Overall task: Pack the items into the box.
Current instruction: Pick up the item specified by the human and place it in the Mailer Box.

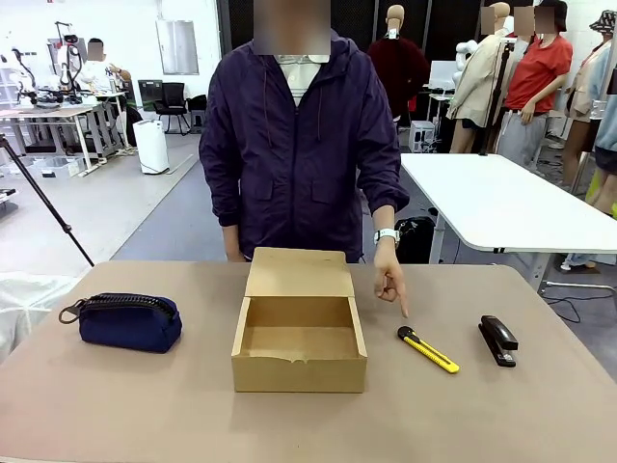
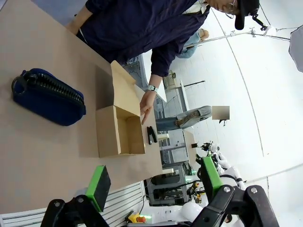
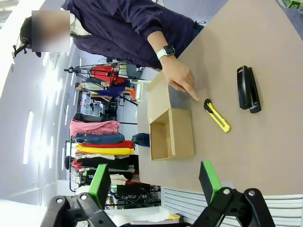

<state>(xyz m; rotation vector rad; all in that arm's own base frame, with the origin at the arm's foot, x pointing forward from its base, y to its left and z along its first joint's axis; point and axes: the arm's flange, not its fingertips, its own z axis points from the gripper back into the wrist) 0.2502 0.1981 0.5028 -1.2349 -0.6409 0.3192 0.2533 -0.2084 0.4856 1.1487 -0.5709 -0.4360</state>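
The tan cardboard box (image 1: 299, 372) sits open at the middle of the table (image 1: 116, 405), its hinged flap lid (image 1: 297, 272) folded back on the far side toward the person and its inside bare. To the right of the box, apart from it, the yellow-and-black utility knife (image 1: 429, 349) lies flat on the table at a slant, black end toward the far side, yellow end nearer and further right. The black stapler (image 1: 497, 340) lies further right again, near the knife but not touching it, its length running near to far. The person in a dark purple jacket stands at the far edge. One hand (image 1: 389, 282), a watch (image 1: 387, 234) on its wrist, reaches down with the index finger pointing at the table just beyond the knife's black end; whether the fingertip touches the surface cannot be told. A navy zip pouch (image 1: 128, 320) rests well to the left of the box. In the left wrist view the left arm's jaws stand wide apart with nothing between the green pads (image 2: 98, 187), held above the near side of the table, with the pouch and box beyond. In the right wrist view the right arm's jaws are likewise wide apart and empty, green pads (image 3: 209, 182) showing, above the near edge, with the knife and stapler lying beyond them.
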